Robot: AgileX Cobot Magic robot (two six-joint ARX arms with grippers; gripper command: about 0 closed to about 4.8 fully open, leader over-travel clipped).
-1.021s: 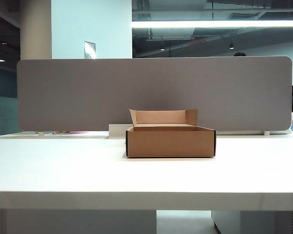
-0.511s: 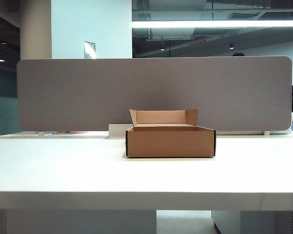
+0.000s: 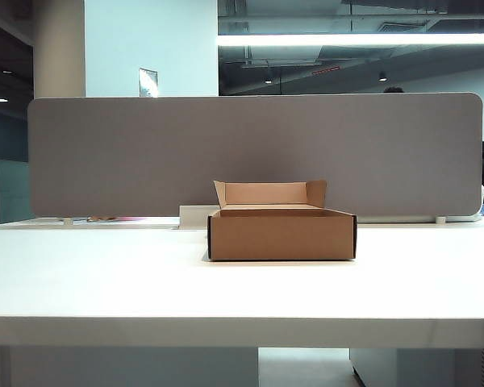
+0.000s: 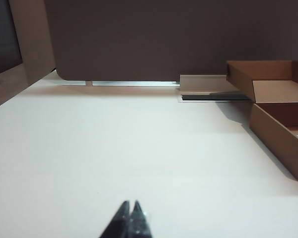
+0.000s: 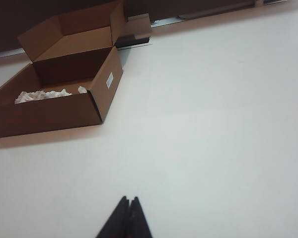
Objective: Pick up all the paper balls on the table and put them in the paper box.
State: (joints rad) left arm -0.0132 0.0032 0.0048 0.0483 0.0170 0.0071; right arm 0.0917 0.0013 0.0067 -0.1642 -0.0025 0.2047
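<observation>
Brown cardboard paper box (image 3: pixel 281 234) mid white tabletop (image 3: pixel 105 282), white paper balls (image 5: pixel 42 94) lying inside it, left tool (image 4: pixel 129 205) and right tool (image 5: pixel 128 199) both closed, empty, above bare tabletop, apart from box

Low frontal exterior view; both wrist views flank the shared paper box (image 3: pixel 281 234).

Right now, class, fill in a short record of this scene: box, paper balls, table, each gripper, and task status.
paper box: brown cardboard, open, rear flap raised, mid-table
paper balls: white crumpled paper inside the box; count unclear
table: white; no loose paper visible on it
left gripper: shut, holding nothing, over bare table, apart from the box
right gripper: shut, holding nothing, over bare table, apart from the box
task status: appears complete
</observation>
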